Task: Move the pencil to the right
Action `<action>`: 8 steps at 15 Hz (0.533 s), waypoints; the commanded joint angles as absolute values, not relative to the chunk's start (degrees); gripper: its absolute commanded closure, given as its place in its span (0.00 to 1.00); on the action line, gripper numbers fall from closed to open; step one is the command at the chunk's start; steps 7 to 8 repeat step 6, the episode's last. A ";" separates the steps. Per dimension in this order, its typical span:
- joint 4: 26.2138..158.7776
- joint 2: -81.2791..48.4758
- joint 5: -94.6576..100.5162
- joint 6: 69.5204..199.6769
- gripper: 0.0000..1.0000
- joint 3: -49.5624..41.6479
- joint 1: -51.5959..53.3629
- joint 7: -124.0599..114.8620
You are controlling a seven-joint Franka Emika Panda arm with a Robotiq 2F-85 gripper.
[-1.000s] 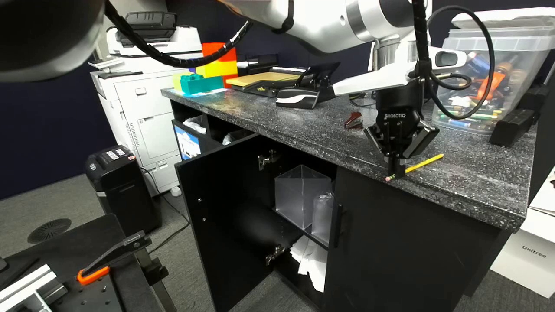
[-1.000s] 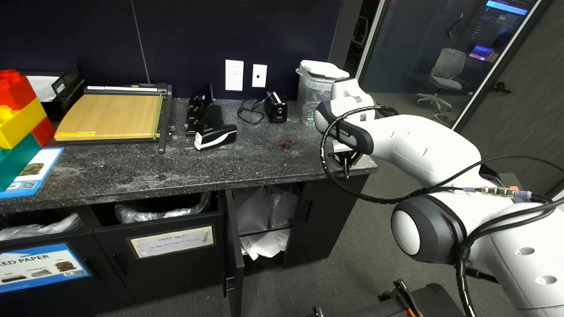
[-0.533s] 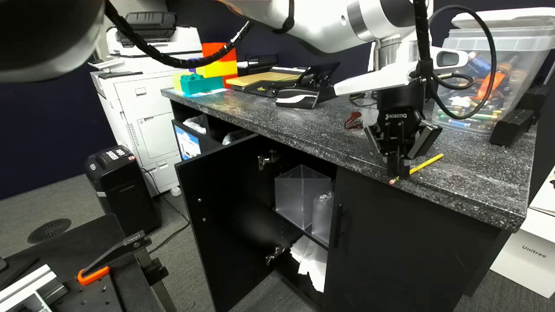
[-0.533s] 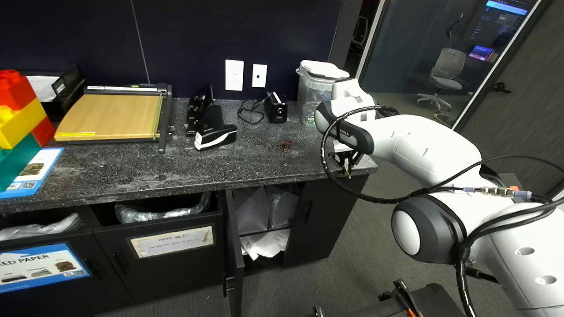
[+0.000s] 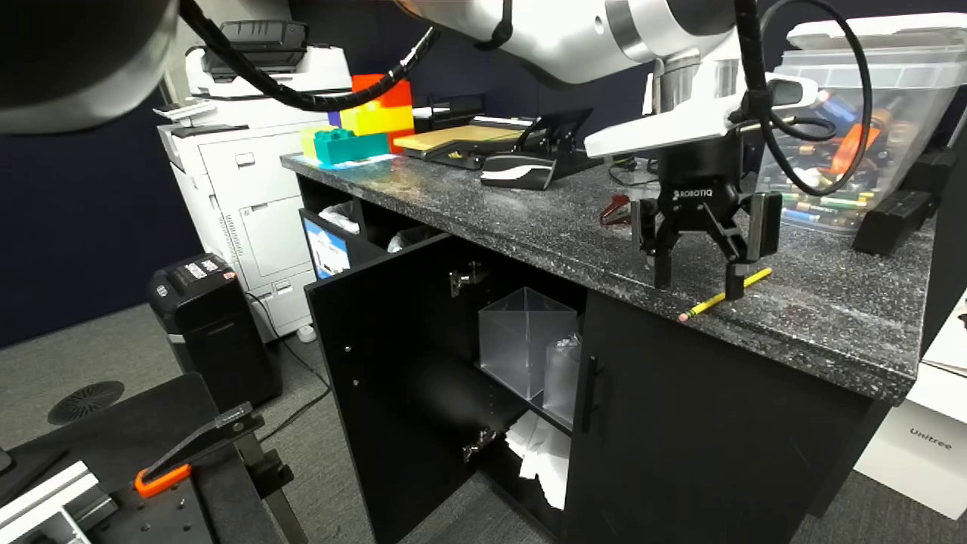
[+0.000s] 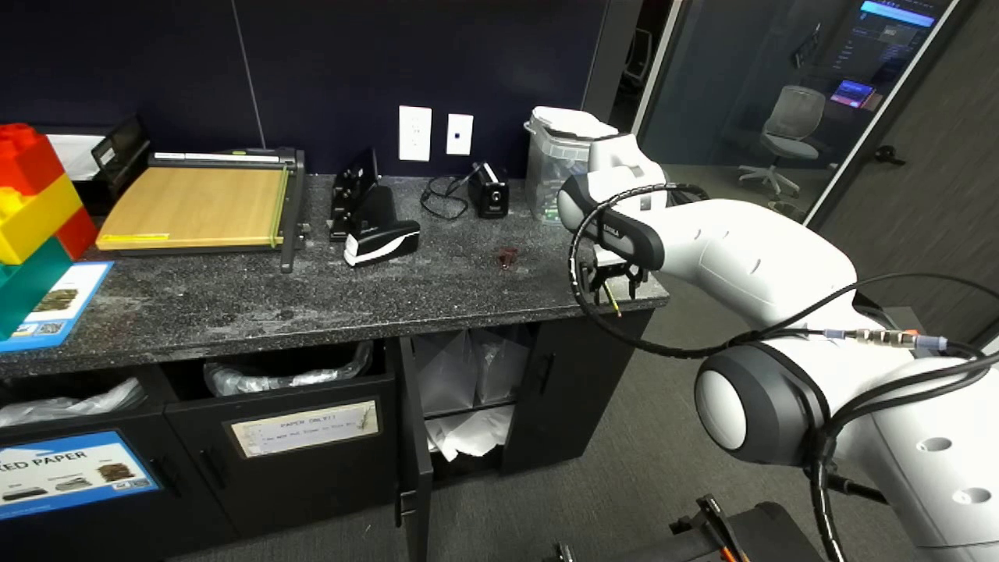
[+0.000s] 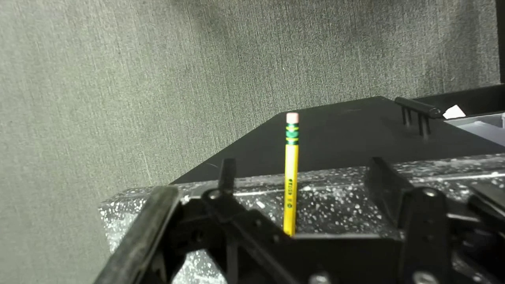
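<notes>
And the gripper (image 5: 699,281) hangs with fingers spread wide; between them, in the wrist view, shows the pencil (image 7: 291,177) on the desk (image 5: 846,302), one end jutting past the edge! Beyond, a small dark reddish object (image 6: 508,256); farther back, a clear lidded tub (image 6: 554,170).

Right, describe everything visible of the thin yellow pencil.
The thin yellow pencil, apparently painted wood, has a pink eraser, a green-and-yellow ferrule and small dark lettering. It lies on the speckled black stone-look countertop, eraser end jutting past its front edge. The open black two-fingered end effector straddles it, apparently without contact.
</notes>
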State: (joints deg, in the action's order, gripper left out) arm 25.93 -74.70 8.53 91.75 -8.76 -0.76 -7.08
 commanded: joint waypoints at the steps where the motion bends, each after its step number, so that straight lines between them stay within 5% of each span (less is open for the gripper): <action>1: 26.04 -69.43 7.28 88.14 0.00 -6.85 -1.60 -2.62; 8: 26.58 -67.49 7.49 87.69 0.00 -7.04 -1.38 -3.92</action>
